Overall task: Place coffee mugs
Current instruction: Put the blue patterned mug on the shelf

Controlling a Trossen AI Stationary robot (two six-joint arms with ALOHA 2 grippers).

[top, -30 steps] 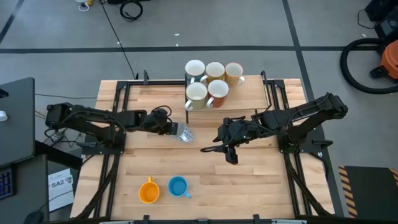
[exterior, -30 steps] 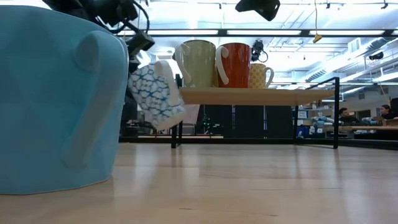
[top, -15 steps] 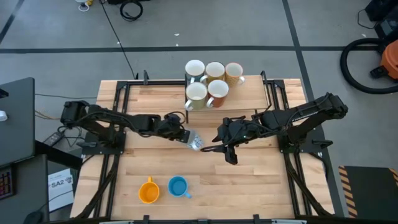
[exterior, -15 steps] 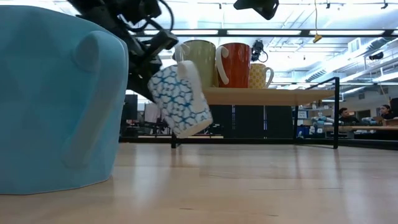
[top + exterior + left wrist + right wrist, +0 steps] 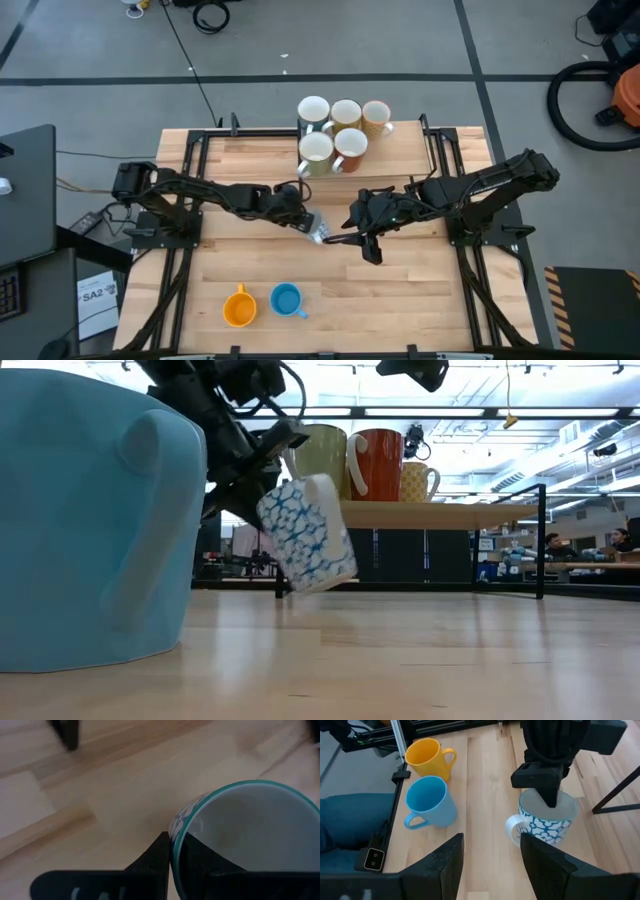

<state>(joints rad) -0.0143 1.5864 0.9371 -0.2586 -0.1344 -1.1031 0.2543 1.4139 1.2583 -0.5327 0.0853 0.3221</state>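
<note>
1. Near the middle of the worktop [image 5: 400, 290], your left claw [image 5: 307, 222] is clamped on the rim of a white mug with a teal pattern [image 5: 306, 532], one finger inside and one outside.
2. You can see in the low view that this patterned mug hangs tilted, clear of the wood, handle turned away from the arm.
3. Your right claw [image 5: 352, 238] sits just right of that mug, fingers spread wide and holding nothing.
4. On the raised shelf [image 5: 430, 513] at the far edge you have five mugs: one dark grey-blue, one olive-green, two yellow-orange and one reddish-brown [image 5: 350, 144].
5. Close to the near edge, left of centre, an orange mug [image 5: 239, 307] and a blue mug [image 5: 287, 300] stand side by side.
</note>
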